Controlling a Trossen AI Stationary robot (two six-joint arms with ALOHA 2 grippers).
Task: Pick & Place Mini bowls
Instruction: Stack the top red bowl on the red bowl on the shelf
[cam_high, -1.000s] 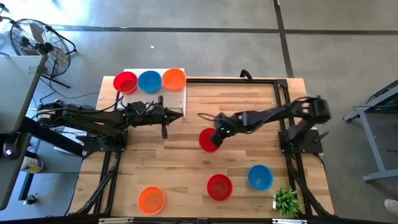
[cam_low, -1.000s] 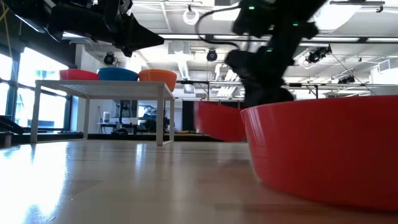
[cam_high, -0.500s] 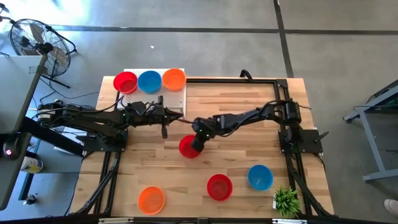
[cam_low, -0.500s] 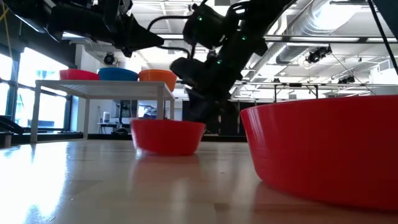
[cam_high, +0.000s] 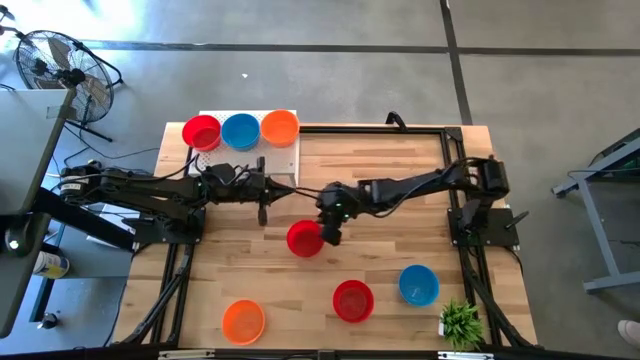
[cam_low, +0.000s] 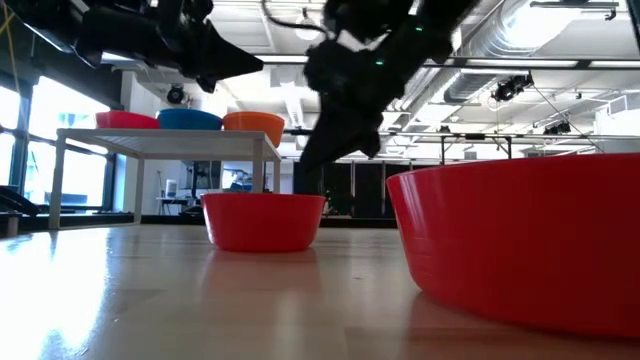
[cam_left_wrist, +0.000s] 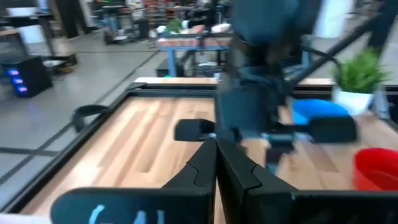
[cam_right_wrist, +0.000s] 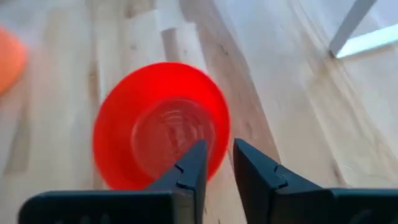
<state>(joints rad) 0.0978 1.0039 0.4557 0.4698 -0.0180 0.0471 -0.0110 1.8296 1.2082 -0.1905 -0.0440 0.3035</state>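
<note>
Concrete floor surrounds the wooden table (cam_high: 400, 160), with a fan (cam_high: 55, 60) standing off its far left corner. Going left to right in the high view: a white stand (cam_high: 285, 165) at the table's back left carries three bowls in a row, a red bowl (cam_high: 201, 132), a blue bowl (cam_high: 240, 131) and an orange bowl (cam_high: 280, 127).

Just in front of the stand the left gripper (cam_high: 264, 205) waits above the table, its fingers pressed together and holding nothing.

Near the table's middle a second red bowl (cam_high: 304, 239) sits upright on the wood. The right gripper (cam_high: 331, 232) is right beside its rim, and in the right wrist view its fingers (cam_right_wrist: 186, 171) stand a little apart over the near edge of that bowl, with nothing between them. The low view shows the bowl resting flat on the table with the arm above it, so it appears to be let go.

Along the front edge lie another orange bowl (cam_high: 243, 320), a third red bowl (cam_high: 352, 300) and a second blue bowl (cam_high: 418, 284), with a small plant (cam_high: 460, 322) at the front right corner.

The step in hand looks like the release of the middle red bowl. Next, the right arm probably needs to lift clear without nudging the rim, then draw back while the left arm goes for the middle red bowl, arriving with fingers spread wide enough to straddle its wall.
</note>
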